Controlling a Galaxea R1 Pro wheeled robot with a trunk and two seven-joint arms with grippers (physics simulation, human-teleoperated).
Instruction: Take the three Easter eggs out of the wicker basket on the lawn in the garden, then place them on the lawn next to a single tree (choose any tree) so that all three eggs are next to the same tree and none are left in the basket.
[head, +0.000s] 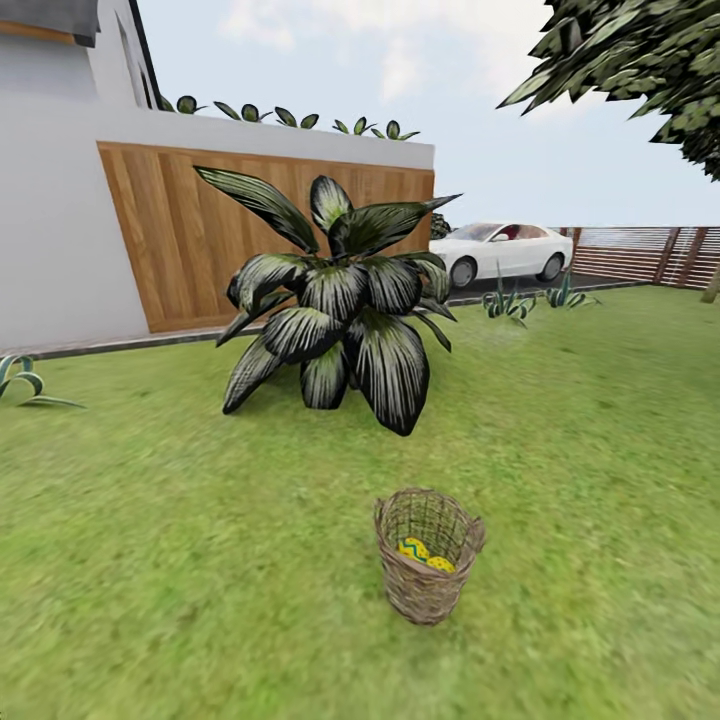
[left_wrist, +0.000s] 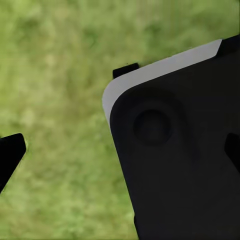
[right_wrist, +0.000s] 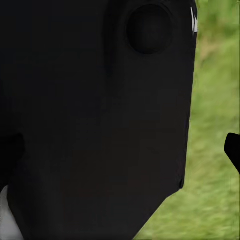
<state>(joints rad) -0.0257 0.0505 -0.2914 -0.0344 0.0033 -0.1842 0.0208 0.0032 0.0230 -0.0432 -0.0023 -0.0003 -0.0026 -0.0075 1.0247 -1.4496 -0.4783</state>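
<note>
Basket: small round brown open-weave wicker basket (head: 428, 556) standing upright on the mottled green lawn (head: 150, 600), low in the head view and a little right of centre.
Eggs: yellow eggs with blue zigzag bands (head: 425, 555) lying inside the basket; two can be made out, a third cannot be told.
Plant: low broad-leaved striped plant (head: 335, 300) beyond the basket, well apart from it.
Tree: dark foliage (head: 640, 60) overhangs at upper right; a sliver of trunk (head: 712, 285) sits at the far right edge by the slat fence (head: 640, 255).
Arms: both wrist cameras look past dark robot bodywork (left_wrist: 185, 155) at blurred grass.
Grippers: spread of either cannot be told.
Key relation: basket lies ahead and slightly right, so the right arm is likely nearer, though the base probably must close in first.
</note>
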